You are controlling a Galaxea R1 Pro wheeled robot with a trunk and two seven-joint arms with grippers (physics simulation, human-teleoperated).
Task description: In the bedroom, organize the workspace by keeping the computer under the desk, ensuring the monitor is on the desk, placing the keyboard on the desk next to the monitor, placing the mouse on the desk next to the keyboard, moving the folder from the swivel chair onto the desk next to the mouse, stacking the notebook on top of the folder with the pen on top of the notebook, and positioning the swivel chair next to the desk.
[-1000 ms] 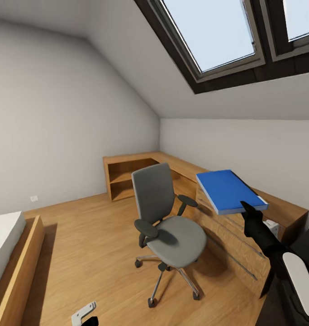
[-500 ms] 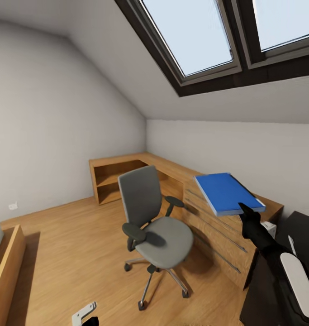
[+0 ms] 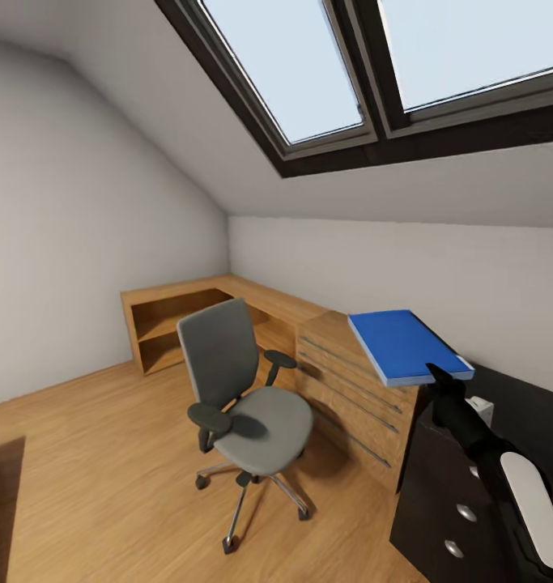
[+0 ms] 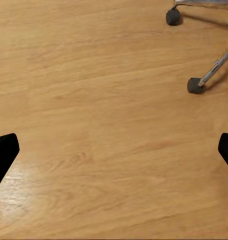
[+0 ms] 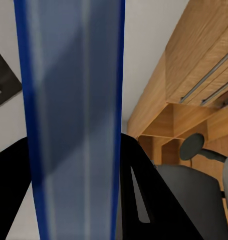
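One gripper [image 3: 440,380], the right, pinches the folder [image 3: 401,344]; I'd keep it level while carrying toward the desk [image 3: 333,328] at 1 to 2 o'clock.

My right arm is stretched forward and up, right gripper [image 3: 440,379] clamped on the edge of the blue folder [image 3: 403,344], holding it out flat. Left gripper [image 4: 114,150] hangs low with fingers [image 4: 3,152] spread wide apart, pointing down at the floor.

Attic bedroom: skylights [image 3: 325,73], desk [image 3: 260,304].
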